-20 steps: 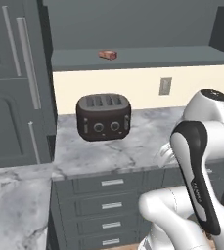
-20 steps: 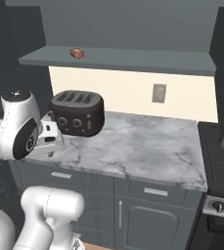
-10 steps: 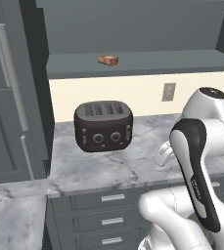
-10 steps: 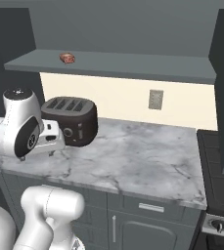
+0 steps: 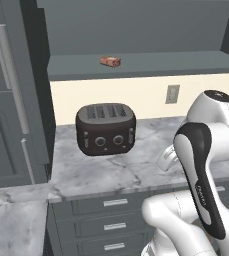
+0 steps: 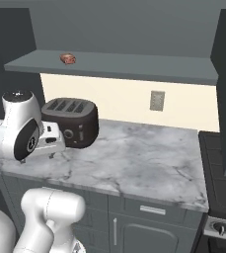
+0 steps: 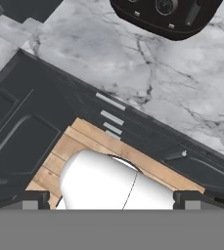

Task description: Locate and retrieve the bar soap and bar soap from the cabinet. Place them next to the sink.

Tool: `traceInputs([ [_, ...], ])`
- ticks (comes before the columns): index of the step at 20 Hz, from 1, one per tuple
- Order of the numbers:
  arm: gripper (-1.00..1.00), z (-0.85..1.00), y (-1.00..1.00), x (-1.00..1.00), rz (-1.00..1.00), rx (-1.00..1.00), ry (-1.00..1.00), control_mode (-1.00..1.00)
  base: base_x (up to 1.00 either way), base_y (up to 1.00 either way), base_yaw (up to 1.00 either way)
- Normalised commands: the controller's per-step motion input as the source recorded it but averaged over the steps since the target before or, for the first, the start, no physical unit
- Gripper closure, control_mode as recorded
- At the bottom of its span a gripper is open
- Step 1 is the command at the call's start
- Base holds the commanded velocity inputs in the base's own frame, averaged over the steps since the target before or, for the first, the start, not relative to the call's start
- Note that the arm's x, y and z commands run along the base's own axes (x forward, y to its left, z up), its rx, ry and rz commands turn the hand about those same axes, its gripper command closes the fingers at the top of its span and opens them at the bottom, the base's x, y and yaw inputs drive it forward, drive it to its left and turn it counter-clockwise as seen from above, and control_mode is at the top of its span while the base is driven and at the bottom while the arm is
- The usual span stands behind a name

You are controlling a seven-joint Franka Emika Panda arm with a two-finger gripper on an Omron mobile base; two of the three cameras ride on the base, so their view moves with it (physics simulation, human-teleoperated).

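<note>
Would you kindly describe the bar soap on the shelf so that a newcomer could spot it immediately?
Find the dark grey cabinet on the wall and follow its long shelf board above the marble counter. The bar soap lies there, above the black toaster: a small reddish-brown block.

Glossy white rounded arm (image 5: 206,165) links (black joint bands, faint lettering).

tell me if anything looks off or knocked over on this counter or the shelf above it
Nothing stands out. The toaster sits upright on the marble counter, and one reddish-brown bar soap lies flat on the cabinet shelf. No spills or damage show.
</note>
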Motion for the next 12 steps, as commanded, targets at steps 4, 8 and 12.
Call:
traceInputs([
  [4, -1.00, 0.00, 0.00, 0.00, 0.00, 0.00, 0.00, 1.00, 0.00, 0.00, 0.00],
  [8, -1.00, 0.02, 0.00, 0.00, 0.00, 0.00, 0.00, -1.00, 0.00, 0.00, 0.00],
  [12, -1.00, 0.33, -0.02, -0.04, 0.02, 0.08, -0.15, -1.00, 0.00, 0.00, 0.00],
])
